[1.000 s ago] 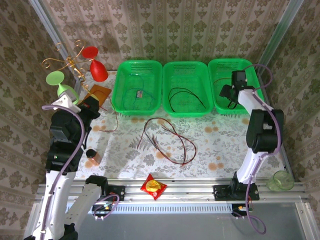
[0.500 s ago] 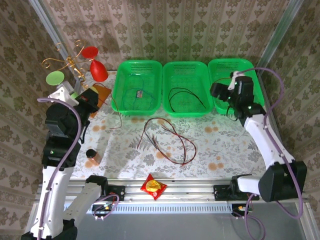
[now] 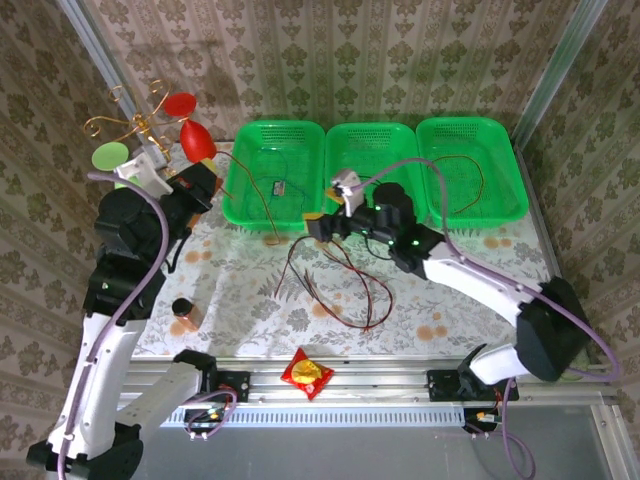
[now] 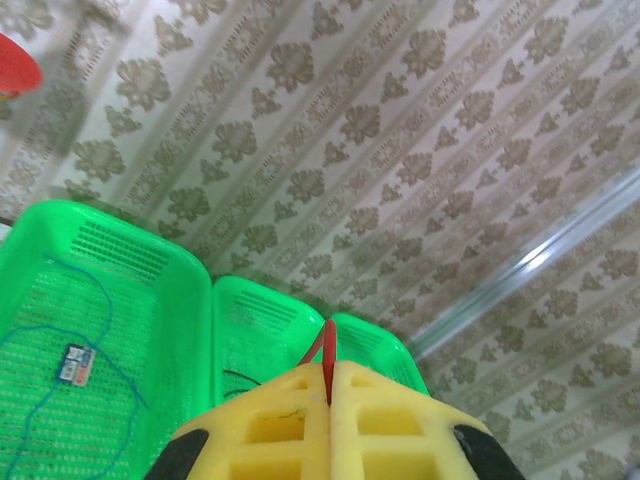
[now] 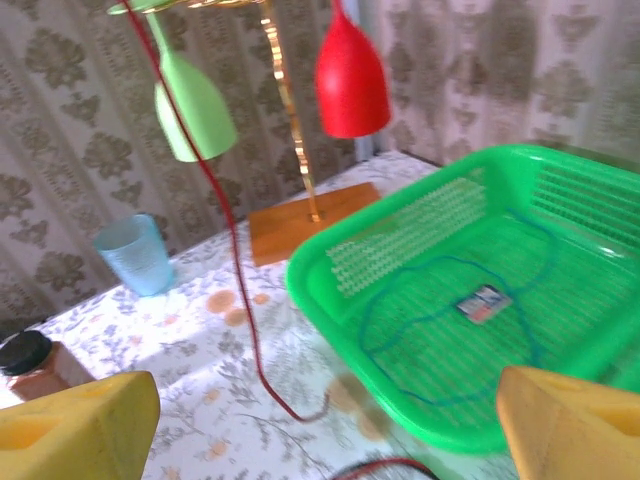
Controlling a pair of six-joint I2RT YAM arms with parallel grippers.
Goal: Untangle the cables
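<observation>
The right hand [image 3: 318, 228] has swung from the far-right basket [image 3: 505, 188] to above the bench [image 3: 230, 290] before the middle basket [image 3: 372, 127], spread wide and empty facing a raised red cable, seemingly to grasp it, while the left hand [image 4: 330, 385] pinches that cable [image 4: 327, 345], probably to separate it.

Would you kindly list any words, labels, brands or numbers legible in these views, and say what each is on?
No text is legible.
Too small and blurred to read: any print on the small blue-and-white tag in the left green basket.
Too small to read: the markings on the red-and-yellow packet at the near rail.
</observation>
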